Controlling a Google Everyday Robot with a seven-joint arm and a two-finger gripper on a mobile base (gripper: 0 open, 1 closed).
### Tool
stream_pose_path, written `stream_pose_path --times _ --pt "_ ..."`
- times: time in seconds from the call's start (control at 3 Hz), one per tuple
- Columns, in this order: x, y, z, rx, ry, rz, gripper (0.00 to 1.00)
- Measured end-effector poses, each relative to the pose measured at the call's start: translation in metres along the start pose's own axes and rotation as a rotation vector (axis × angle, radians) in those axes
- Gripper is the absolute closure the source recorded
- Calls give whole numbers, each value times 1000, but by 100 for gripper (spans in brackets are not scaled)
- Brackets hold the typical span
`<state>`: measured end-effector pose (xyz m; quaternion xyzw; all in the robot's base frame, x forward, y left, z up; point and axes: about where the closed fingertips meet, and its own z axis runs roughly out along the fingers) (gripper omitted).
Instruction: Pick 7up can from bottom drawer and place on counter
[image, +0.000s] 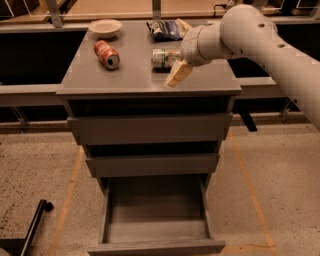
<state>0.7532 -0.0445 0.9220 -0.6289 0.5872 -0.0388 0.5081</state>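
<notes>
Grey from top to floor, the cabinet's flat top is the surface (135, 82) that carries everything. At its back left sits one pale bowl (105, 27). Just in front of the bowl, one red-orange can (106, 54) lies on its side. Right of the middle, one crumpled snack bag (165, 30) lies at the back. In front of it the 7up can (164, 57) lies on its side on the surface, which makes two cans.

The claw (176, 69) is right against that can's right end, on a white arm (260, 35) stretching in from the right. It is open, not clamped on the can.

Below are three drawers. The top drawer (150, 130) and middle drawer (152, 165) hide their insides, while the bottom drawer (155, 220) stands pulled out, showing its plain grey floor.
</notes>
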Motion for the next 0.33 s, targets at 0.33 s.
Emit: stream_pose_path --times 0.33 --pt "0 0 0 0 0 0 0"
